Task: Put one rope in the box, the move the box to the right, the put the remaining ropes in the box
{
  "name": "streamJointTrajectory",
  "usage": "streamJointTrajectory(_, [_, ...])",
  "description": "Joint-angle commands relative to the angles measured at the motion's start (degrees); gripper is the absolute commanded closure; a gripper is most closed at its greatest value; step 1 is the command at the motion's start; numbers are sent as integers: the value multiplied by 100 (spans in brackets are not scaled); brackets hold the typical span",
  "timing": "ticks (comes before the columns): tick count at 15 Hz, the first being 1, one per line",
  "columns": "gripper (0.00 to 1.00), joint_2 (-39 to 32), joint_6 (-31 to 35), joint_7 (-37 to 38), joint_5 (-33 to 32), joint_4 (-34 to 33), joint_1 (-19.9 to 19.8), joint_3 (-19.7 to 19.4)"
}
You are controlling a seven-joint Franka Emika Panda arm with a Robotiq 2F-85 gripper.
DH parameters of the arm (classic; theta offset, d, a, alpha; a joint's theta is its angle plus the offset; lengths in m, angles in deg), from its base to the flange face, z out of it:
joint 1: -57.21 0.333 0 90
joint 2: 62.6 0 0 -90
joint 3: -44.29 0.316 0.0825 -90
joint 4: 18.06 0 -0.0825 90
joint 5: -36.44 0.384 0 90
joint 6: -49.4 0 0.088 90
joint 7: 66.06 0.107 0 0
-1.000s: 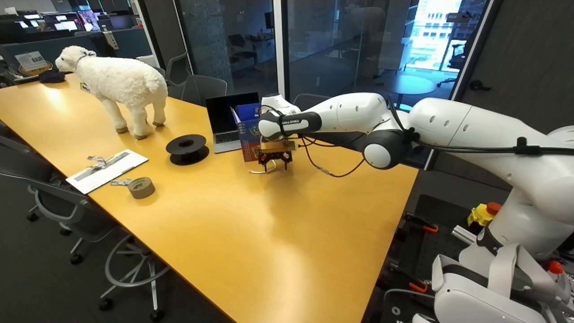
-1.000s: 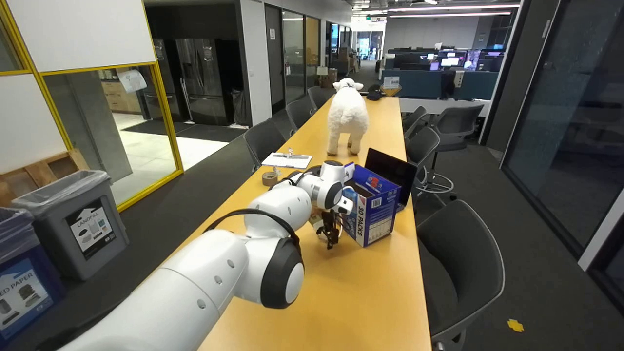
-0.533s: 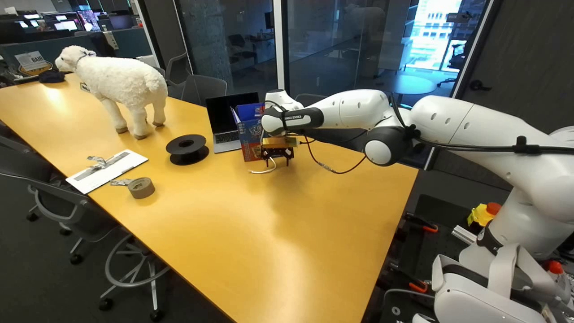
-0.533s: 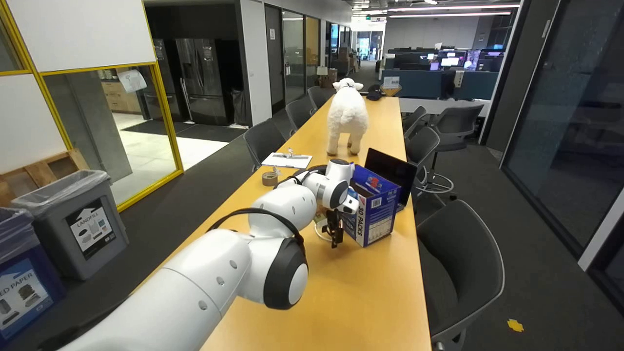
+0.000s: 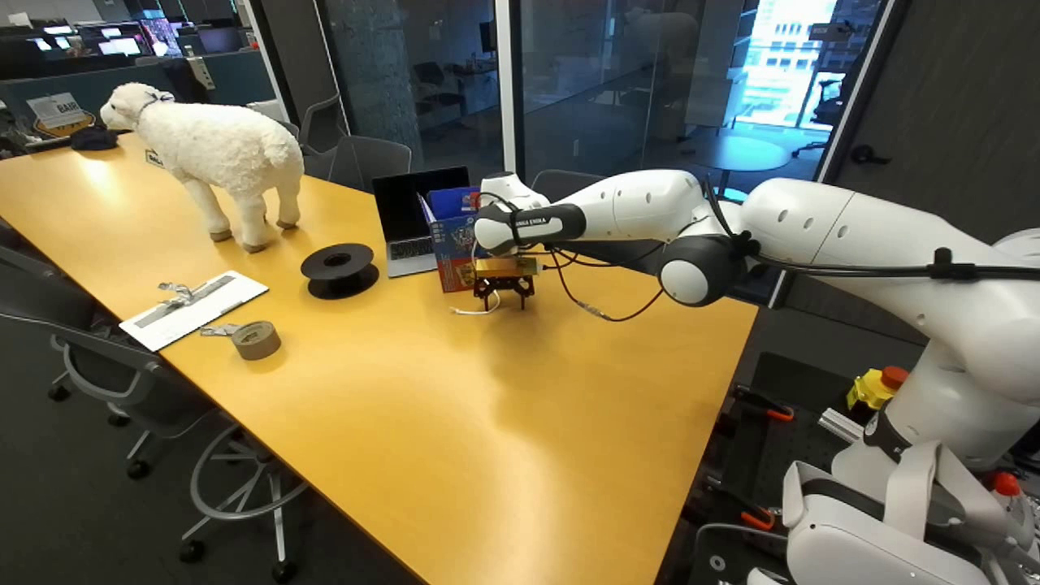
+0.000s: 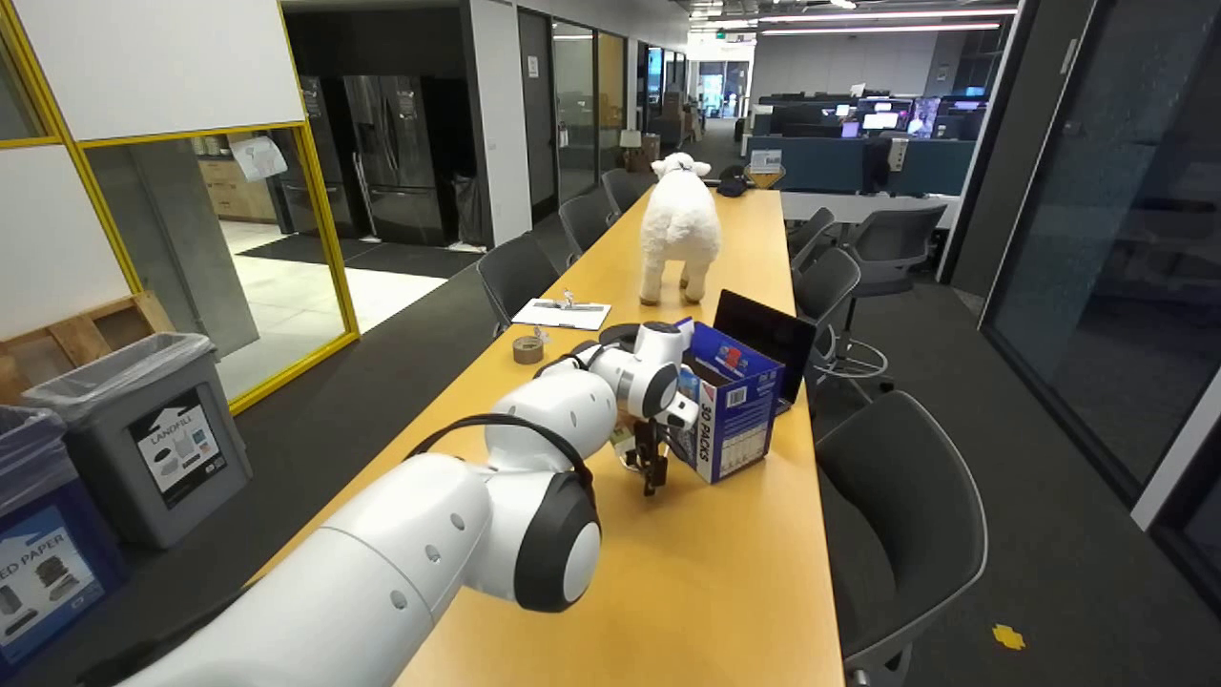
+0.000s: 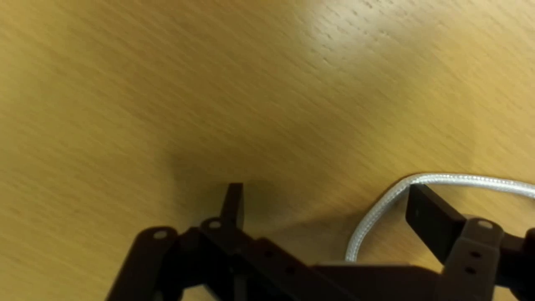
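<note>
poised low over the worktop [image 5: 390, 422], mid-frame in an exterior view, with jaws spread wide apart on the gripper [image 5: 505, 305]! got a white rope [image 7: 392, 193] in the lower right of the wrist view, curving into the gap between the jaws and bending past the tip at frame right, can't tell if touching. and across to the blue box [image 6: 744, 420], upright and open-topped, right of centre in an exterior view, near the jaws and just beside the laptop [image 6: 773, 332].
</note>
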Motion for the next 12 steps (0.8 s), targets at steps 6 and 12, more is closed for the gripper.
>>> streamJointTrajectory(6, [49, 22, 74, 103, -90, -25, 72, -73])
streamJointTrajectory(12, [91, 54, 76, 120, -120, 0, 81, -110])
